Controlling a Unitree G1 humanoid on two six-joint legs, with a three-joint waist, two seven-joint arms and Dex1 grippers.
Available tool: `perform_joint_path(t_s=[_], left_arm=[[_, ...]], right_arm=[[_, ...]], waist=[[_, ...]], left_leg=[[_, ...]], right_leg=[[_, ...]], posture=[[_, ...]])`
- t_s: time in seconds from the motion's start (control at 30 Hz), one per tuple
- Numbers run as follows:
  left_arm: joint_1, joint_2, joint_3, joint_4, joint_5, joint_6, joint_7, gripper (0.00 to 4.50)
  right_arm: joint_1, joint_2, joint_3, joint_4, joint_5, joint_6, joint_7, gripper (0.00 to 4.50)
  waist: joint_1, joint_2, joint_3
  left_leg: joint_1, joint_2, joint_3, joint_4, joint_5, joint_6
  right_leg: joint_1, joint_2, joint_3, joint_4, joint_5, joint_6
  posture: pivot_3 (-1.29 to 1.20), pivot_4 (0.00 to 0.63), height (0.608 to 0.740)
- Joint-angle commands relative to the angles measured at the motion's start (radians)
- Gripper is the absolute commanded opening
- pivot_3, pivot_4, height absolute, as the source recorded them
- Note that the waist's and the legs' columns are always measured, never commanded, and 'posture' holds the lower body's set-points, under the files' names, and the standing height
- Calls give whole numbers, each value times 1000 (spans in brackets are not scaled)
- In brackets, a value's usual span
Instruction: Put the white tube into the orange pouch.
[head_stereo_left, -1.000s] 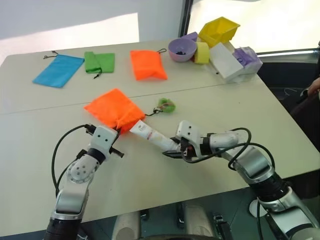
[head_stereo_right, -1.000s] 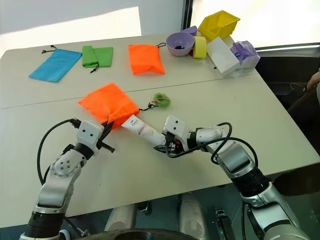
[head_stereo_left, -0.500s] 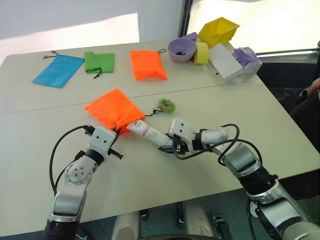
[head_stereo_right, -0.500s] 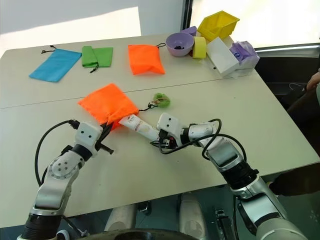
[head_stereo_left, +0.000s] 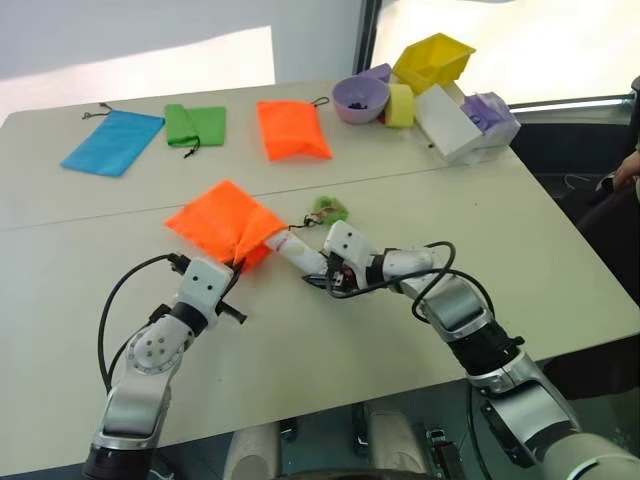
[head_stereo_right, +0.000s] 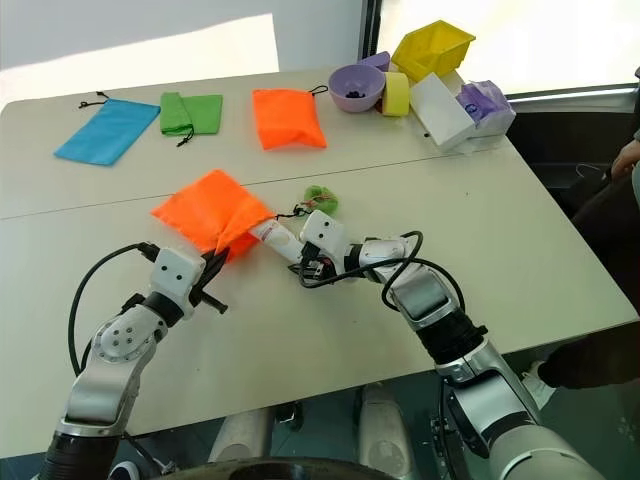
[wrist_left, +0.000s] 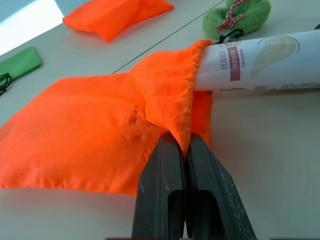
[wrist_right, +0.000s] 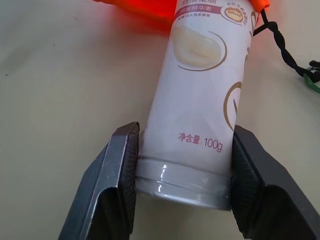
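1. Gripping the cap end of the white tube (wrist_right: 192, 115), the right gripper (wrist_right: 182, 185) has one finger on each side of it.
2. Print on the tube reads "100g" after some Chinese characters, with a pinkish band nearer the pouch.
3. The tube's far end sits inside the mouth of the orange pouch (head_stereo_left: 222, 218), near the middle of the table (head_stereo_left: 520, 240).
4. The left gripper (wrist_left: 176, 152) is pinched closed on the pouch's hem.
5. A green fuzzy ball (head_stereo_left: 329, 208) lies just beyond the tube, on the dark cord.
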Motion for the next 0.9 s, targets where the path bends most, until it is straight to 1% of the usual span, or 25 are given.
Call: perform_joint_path(t_s=[0.03, 0.1, 0.13, 0.17, 0.23, 0.33, 0.43, 0.5, 0.57, 0.6, 0.63, 0.67, 0.7, 0.73, 0.77, 0.8, 0.83, 0.87, 0.9], left_arm=[[10, 11, -3, -49, -1, -33, -14, 0], [8, 11, 1, -54, -6, -36, -14, 0], [8, 11, 2, -56, -9, -36, -15, 0], [7, 13, 3, -56, -10, -36, -16, 0], [8, 14, 5, -59, -12, -37, -17, 0], [18, 25, 12, -66, -22, -44, -31, 0], [52, 44, 41, -85, -44, -48, -55, 0], [79, 65, 53, -93, -63, -62, -85, 0], [99, 86, 72, -91, -86, -76, -116, 0], [102, 95, 85, -87, -93, -86, -124, 0], [102, 101, 98, -84, -102, -89, -129, 0], [100, 104, 106, -82, -108, -90, -131, 0], [97, 106, 113, -78, -109, -90, -129, 0], [97, 108, 114, -77, -115, -90, -136, 0], [96, 108, 113, -76, -117, -91, -137, 0], [96, 105, 112, -78, -120, -90, -136, 0], [95, 99, 110, -82, -122, -86, -131, 0], [95, 94, 104, -83, -118, -85, -124, 0], [96, 91, 96, -86, -115, -88, -123, 0]], right_arm=[[-29, 37, 13, 9, -24, -4, -18, 1844], [-35, 24, 32, 7, -44, -14, 1, 1844], [-37, 20, 37, 9, -51, -15, 5, 1844], [-49, 7, 58, 31, -89, -33, -1, 1844], [-65, 0, 73, 56, -120, -38, -2, 1844], [-88, -42, 116, 44, -149, -51, 66, 1844], [-89, -66, 105, 17, -134, -19, 106, 1844], [-89, -67, 99, 10, -135, -10, 110, 1844], [-90, -68, 106, -9, -132, 11, 129, 1844], [-90, -65, 110, -15, -135, 13, 130, 1844], [-91, -60, 112, -18, -137, 17, 127, 1844], [-90, -56, 111, -19, -141, 19, 123, 1844], [-87, -39, 101, -21, -129, 32, 116, 1844], [-83, -31, 102, -26, -125, 56, 115, 1844], [-77, -36, 117, -36, -137, 55, 117, 1844], [-68, -32, 126, -46, -144, 56, 112, 1844], [-61, -31, 135, -57, -151, 59, 111, 1844], [-59, -31, 141, -62, -155, 57, 112, 1844], [-60, -23, 135, -59, -154, 63, 104, 1844]], waist=[[0, -1, -1], [0, -1, -1], [0, -1, -1], [0, -2, -2], [-1, -2, -2], [0, -1, -2], [3, -2, -4], [6, -3, -5], [6, -3, -6], [5, -4, -6], [1, -4, -6], [-3, -3, -6], [-7, -1, -6], [-7, -1, -8], [-4, -1, -8], [3, -2, -9], [8, -3, -10], [8, -7, -9], [8, -8, -9]], left_leg=[[0, 3, 4, 0, 0, 0], [3, 9, 13, 0, 1, -1], [3, 10, 14, 0, 1, -2], [3, 11, 15, 0, 1, -2], [3, 12, 15, 0, 2, -3], [3, 13, 17, 0, 2, -3], [2, 14, 20, -1, 2, -3], [0, 15, 27, -3, 2, -3], [1, 15, 36, -3, 2, -4], [1, 15, 37, -2, 2, -4], [2, 15, 34, 0, 2, -4], [2, 13, 26, 4, 2, -4], [0, 13, 17, 10, -3, -5], [-1, 16, 13, 10, -4, -5], [-6, 21, 15, 6, -4, -5], [-9, 24, 22, 4, -3, -6], [-8, 25, 28, 0, -1, -8], [-1, 24, 37, -3, -1, -10], [8, 22, 42, 1, 1, -11]], right_leg=[[2, 0, 0, 1, 1, -2], [-1, 0, -1, 2, 3, -4], [-3, 0, -1, 2, 4, -4], [-7, 0, -1, 2, 4, -5], [-10, 0, -2, 2, 6, -7], [-10, 0, -2, 2, 8, -8], [-12, 0, -2, 2, 9, -9], [-12, -1, 0, 7, 9, -10], [-21, -2, 4, 13, 7, -14], [-26, -3, 5, 13, 7, -14], [-29, -10, 5, 13, 7, -14], [-27, -16, 0, 13, 7, -14], [-23, -17, -10, 10, 9, -16], [-16, -14, -20, 3, 12, -14], [-10, -7, -24, -1, 18, -19], [-15, -5, -25, 7, 20, -30], [-17, -3, -29, 26, 6, -45], [-16, -1, -30, 44, -15, -54], [-19, -5, -25, 46, -28, -43]], posture=[[0, 150, 740], [0, 150, 740], [0, 150, 740], [0, 150, 740], [0, 150, 740], [0, 150, 740], [0, 150, 740], [0, 150, 740], [0, 150, 740], [0, 150, 740], [0, 150, 740], [0, 150, 740], [0, 150, 740], [0, 150, 740], [0, 150, 740], [0, 150, 740], [0, 150, 740], [0, 150, 740], [0, 150, 740]])
